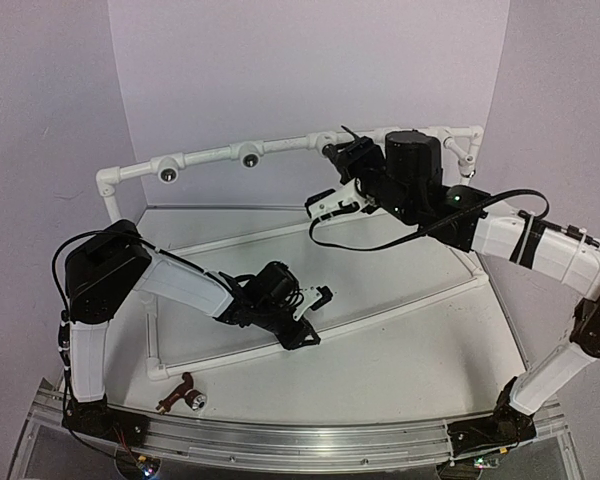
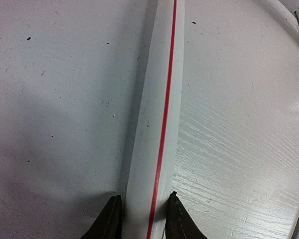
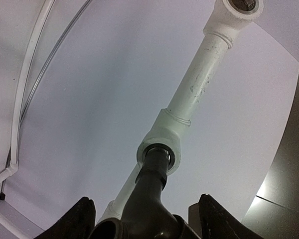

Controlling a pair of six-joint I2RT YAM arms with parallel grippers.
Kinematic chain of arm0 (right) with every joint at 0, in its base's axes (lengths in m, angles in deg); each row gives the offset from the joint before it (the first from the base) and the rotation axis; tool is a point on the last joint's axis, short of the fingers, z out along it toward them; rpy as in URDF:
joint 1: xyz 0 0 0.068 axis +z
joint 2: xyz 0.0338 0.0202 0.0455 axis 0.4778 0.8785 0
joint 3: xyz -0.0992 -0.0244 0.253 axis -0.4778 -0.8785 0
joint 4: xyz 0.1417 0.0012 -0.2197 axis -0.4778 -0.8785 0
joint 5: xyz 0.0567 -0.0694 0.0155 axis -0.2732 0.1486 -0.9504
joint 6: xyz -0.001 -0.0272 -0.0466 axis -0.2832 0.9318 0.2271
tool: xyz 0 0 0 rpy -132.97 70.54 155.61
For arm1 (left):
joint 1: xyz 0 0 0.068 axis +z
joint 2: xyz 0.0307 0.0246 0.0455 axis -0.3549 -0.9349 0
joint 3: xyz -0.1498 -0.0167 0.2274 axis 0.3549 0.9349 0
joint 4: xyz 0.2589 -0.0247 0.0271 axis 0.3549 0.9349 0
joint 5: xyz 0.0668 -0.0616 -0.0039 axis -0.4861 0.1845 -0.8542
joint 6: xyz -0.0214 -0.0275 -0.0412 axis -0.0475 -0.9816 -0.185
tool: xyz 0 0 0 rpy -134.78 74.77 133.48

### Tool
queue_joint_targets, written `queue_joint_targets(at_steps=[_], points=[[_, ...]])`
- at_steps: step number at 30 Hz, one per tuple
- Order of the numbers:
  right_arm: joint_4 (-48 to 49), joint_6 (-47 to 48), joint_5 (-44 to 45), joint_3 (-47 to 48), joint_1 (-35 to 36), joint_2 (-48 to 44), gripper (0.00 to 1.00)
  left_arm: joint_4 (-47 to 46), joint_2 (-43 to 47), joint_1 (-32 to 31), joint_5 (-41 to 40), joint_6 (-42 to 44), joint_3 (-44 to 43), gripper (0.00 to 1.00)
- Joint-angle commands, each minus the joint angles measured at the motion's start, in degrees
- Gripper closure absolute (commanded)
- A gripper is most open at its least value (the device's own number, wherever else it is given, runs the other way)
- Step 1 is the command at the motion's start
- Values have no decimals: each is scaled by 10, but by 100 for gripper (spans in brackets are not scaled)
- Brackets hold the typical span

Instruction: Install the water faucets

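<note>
A black faucet (image 3: 154, 199) sits with its stem in a tee socket (image 3: 159, 144) of the white pipe frame's raised back rail (image 1: 280, 147). My right gripper (image 3: 145, 199) is open, its fingers standing apart on either side of this faucet; in the top view the gripper (image 1: 340, 150) is up at the rail. My left gripper (image 2: 145, 195) is shut on the frame's low front pipe (image 2: 154, 124), which has a red stripe; the top view shows it (image 1: 302, 335) down on that pipe. A reddish-brown faucet (image 1: 180, 396) lies on the table near the front edge. The green faucet is out of view.
Further tee sockets sit on the back rail (image 1: 167, 172) (image 1: 248, 157), and one at the right corner (image 1: 467, 150). The frame's low pipes run across the table (image 1: 400, 300). A metal rail (image 1: 280, 440) runs along the table's near edge. Purple walls stand close behind.
</note>
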State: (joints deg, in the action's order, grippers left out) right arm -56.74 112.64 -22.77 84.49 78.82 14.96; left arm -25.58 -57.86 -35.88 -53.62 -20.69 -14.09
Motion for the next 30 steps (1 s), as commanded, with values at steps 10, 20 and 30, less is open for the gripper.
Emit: queue_joint_targets(at_steps=[10,20,30], points=[[196,-60,51,-38,-1,39,61,156,-75,-9,8,-63,42,93],[252,-221,103,-68,2,55,83,155,-73,-8,8,-63,42,93],[332,-470,177,-39,33,114,100,155,-75,-9,11,-63,40,93]])
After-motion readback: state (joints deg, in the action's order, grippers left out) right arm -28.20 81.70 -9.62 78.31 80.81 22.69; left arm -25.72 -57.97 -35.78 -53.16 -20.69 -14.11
